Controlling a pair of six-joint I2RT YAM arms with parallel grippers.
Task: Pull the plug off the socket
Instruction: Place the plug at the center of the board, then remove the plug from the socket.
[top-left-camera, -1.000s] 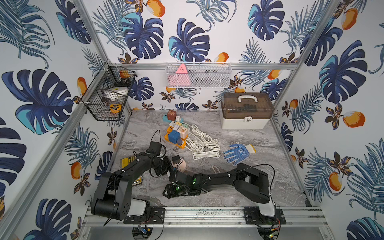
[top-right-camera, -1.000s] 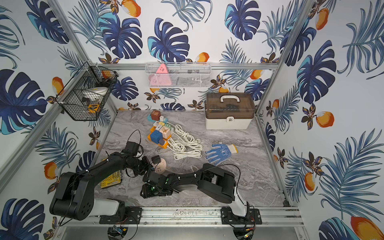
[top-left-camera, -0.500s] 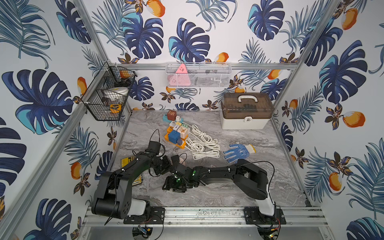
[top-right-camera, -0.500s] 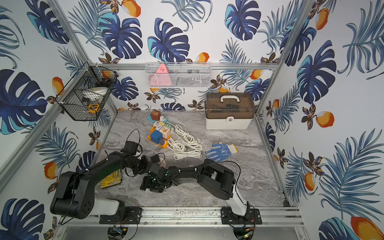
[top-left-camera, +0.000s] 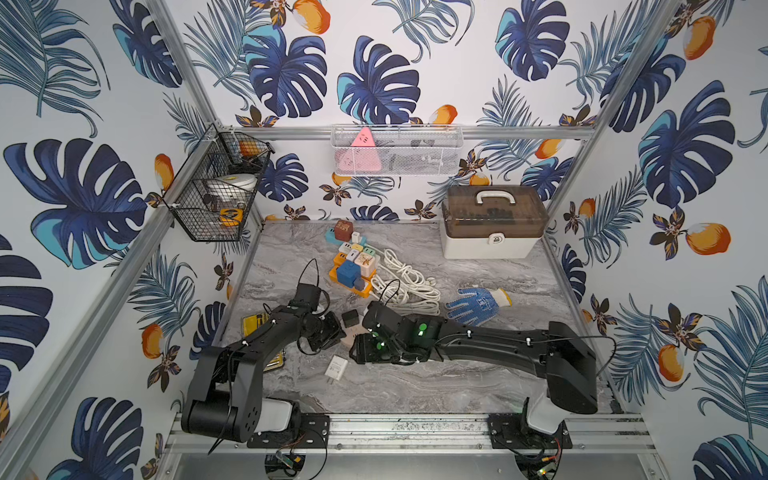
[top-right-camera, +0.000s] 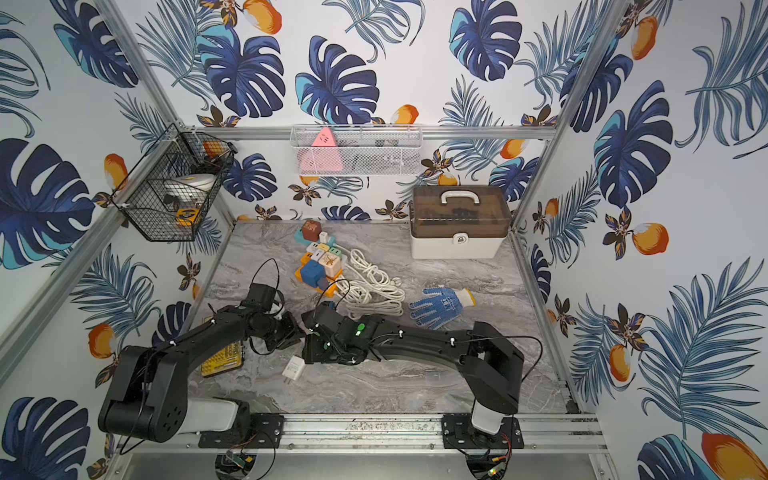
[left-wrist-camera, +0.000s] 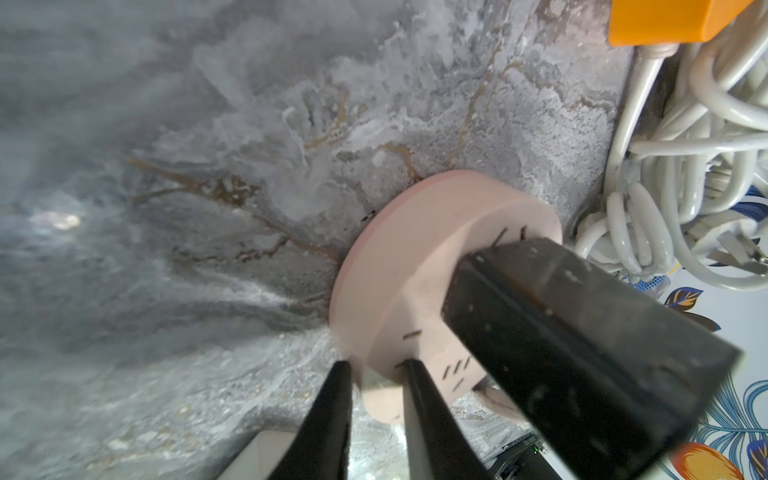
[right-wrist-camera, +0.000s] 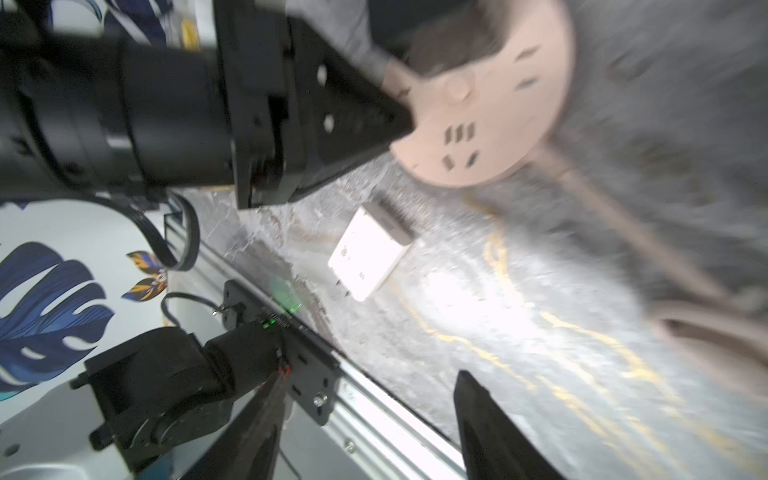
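Released white plug (top-left-camera: 336, 368) onto table (top-left-camera: 415, 386) since one second ago, just beside right hand (right-wrist-camera: 372, 374) (spread, empty). Pinching pink socket (left-wrist-camera: 415, 270) rim with left hand (left-wrist-camera: 374, 365).

The left arm (top-left-camera: 257, 345) and right arm (top-left-camera: 498, 345) are matte black and boxy, each with a white base (top-left-camera: 276, 415). Green lights (top-left-camera: 419, 328) glow on the right arm. The left end effector (left-wrist-camera: 376, 374) and right end effector (right-wrist-camera: 370, 382) have tapered black fingers (left-wrist-camera: 428, 415).
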